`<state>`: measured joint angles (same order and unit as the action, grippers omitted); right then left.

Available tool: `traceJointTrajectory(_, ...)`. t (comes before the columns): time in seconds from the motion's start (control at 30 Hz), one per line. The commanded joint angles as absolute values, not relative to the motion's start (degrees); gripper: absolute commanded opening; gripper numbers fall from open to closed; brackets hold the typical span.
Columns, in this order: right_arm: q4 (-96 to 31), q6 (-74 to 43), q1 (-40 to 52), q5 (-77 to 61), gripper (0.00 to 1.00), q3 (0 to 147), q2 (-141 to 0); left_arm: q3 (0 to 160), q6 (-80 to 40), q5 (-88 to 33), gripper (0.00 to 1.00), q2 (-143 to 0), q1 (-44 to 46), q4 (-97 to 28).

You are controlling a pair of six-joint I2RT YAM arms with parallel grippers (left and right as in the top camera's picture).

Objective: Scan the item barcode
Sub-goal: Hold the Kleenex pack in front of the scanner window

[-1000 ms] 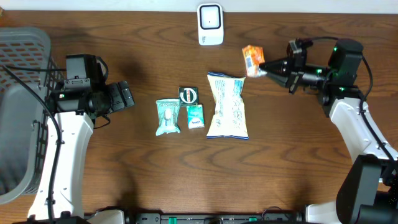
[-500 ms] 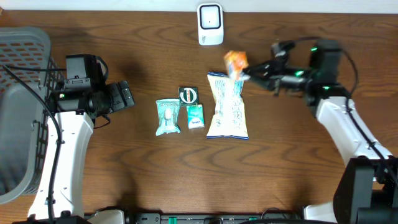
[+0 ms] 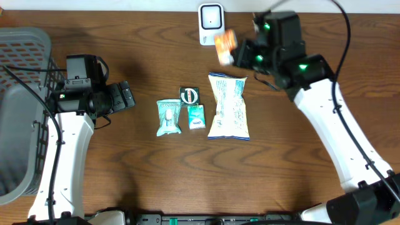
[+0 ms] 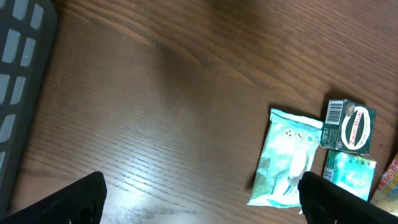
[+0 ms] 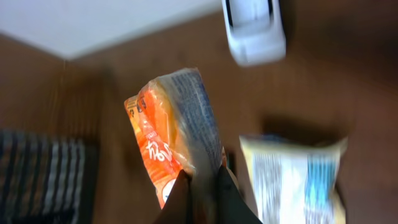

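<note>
A: Biggest first. Go.
B: Brown wooden surface (image 3: 125, 175), fills the overhead view. Grey slatted basket (image 3: 25, 37) on its left edge, beside the left arm.
A: Loose goods?
B: White-and-blue chip bag (image 3: 228, 107) lies flat at centre. Left of it a mint-green pouch (image 3: 168, 117), and between those two a small green packet (image 3: 196, 117) with a dark box (image 3: 189, 95) touching its far end.
A: Scanner?
B: White scanner (image 3: 211, 24), far edge of the surface, centre.
A: Task item?
B: Orange snack packet (image 3: 225, 45), off the surface, held up just right of the scanner and beyond the chip bag's top edge. In the wrist view it stands roughly upright, tilted a little, printed clear side toward the camera.
A: Right tool?
B: Right tool (image 5: 202, 183) is pressed together, pinching the packet's lower edge.
A: Left tool?
B: Left tool (image 3: 129, 95) is spread wide, nothing between the fingers, pointing toward the mint-green pouch and well apart from it.
A: Touching anything?
B: Cannot tell whether it sits on the surface.
</note>
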<state>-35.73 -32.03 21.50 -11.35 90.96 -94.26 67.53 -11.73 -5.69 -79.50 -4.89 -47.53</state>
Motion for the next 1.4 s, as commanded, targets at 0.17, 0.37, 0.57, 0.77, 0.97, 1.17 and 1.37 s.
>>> traceJointTrajectory(0.17, -5.1, -6.2, 30.9, 30.9, 0.02, 92.8, -111.3, 68.1, -11.0, -5.6, 0.98, -79.8, -5.1, -47.5)
traceJointTrajectory(0.37, 14.0, 11.0, 31.4, 36.4, 0.02, 92.8, -124.1, 68.1, -11.0, -5.6, 0.98, -79.8, -5.1, -47.5)
traceJointTrajectory(0.57, 21.4, 16.4, 32.0, 41.3, 0.02, 92.8, -129.5, 68.1, -11.0, -5.6, 0.98, -79.8, -5.1, -47.5)
traceJointTrajectory(0.77, 20.0, 17.7, 31.9, 38.8, 0.02, 92.8, -129.8, 68.1, -11.0, -5.6, 0.98, -79.8, -5.1, -47.5)
traceJointTrajectory(0.97, 20.5, 26.0, 31.0, 34.7, 0.01, 92.8, -131.8, 68.1, -11.0, -5.6, 0.98, -79.8, -5.1, -47.5)
traceJointTrajectory(1.17, 26.7, 36.5, 30.2, 34.8, 0.01, 92.8, -135.0, 68.1, -11.0, -5.6, 0.98, -79.8, -5.1, -47.5)
traceJointTrajectory(1.37, 29.6, 36.4, 28.9, 33.2, 0.01, 92.8, -135.2, 68.1, -11.0, -5.6, 0.98, -79.8, -5.1, -47.5)
